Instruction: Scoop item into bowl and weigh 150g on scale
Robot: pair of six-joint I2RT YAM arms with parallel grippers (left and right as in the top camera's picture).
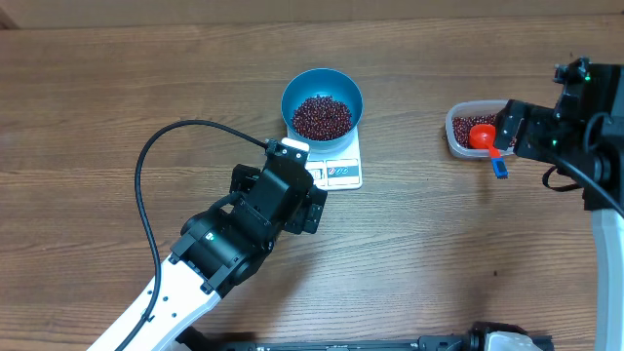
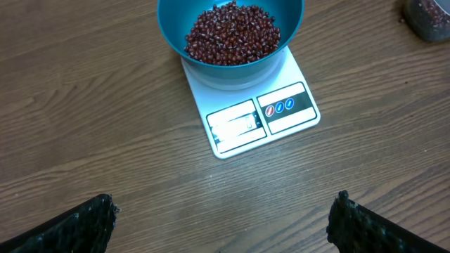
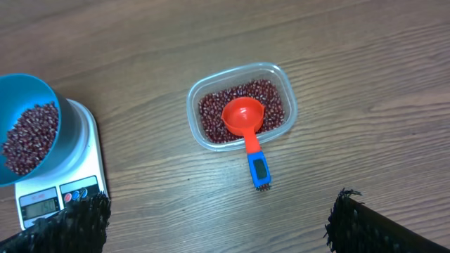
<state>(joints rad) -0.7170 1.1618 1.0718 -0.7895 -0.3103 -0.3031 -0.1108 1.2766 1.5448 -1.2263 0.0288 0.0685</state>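
The blue bowl [image 1: 291, 90] stands on the white scale [image 1: 338, 174] and holds a heap of dark red-brown beans [image 1: 322, 117]. In the left wrist view the bowl [image 2: 232, 72] and scale [image 2: 261, 118] lie ahead of my left gripper [image 2: 223, 204], which is open over bare wood with nothing between its fingers. My right gripper [image 3: 225, 200] is also open and empty. It hovers near a clear tub [image 3: 193, 112] of beans with a red scoop [image 3: 243, 116] lying in it. The scoop's blue handle sticks out over the tub's near rim.
The clear tub [image 1: 451, 132] sits at the right of the wooden table, under the right arm. A black cable [image 1: 146, 195] loops over the table left of the left arm. Bare wood lies between scale and tub.
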